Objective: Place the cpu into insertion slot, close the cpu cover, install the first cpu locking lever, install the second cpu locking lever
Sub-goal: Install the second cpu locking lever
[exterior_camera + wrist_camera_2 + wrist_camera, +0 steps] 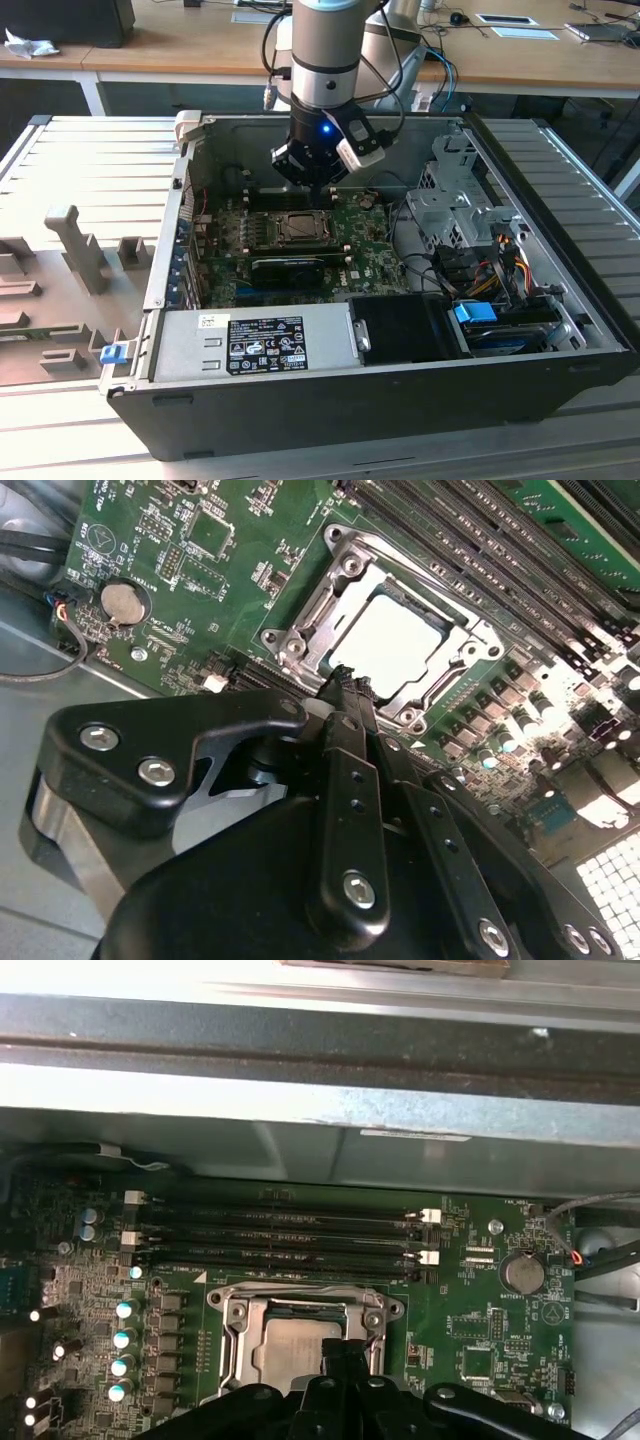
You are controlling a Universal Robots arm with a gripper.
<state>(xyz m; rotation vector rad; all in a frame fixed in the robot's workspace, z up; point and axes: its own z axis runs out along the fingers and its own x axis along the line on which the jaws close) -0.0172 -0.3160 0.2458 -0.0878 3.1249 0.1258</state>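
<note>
One gripper (pixel 345 680), fingers closed together and holding nothing, hangs just above the cpu (pixel 385 640) (seated in the insertion slot (pixel 300 1345), cpu cover (pixel 465 638) down).

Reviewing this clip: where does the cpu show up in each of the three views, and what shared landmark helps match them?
Exterior view: the cpu sits mid-motherboard, under the pincer.
Second wrist view: silvery square framed by the cpu cover, just beyond the pincer.
First wrist view: low centre, above the pincer.
Shared landmark: the memory slots beside the socket.
</note>
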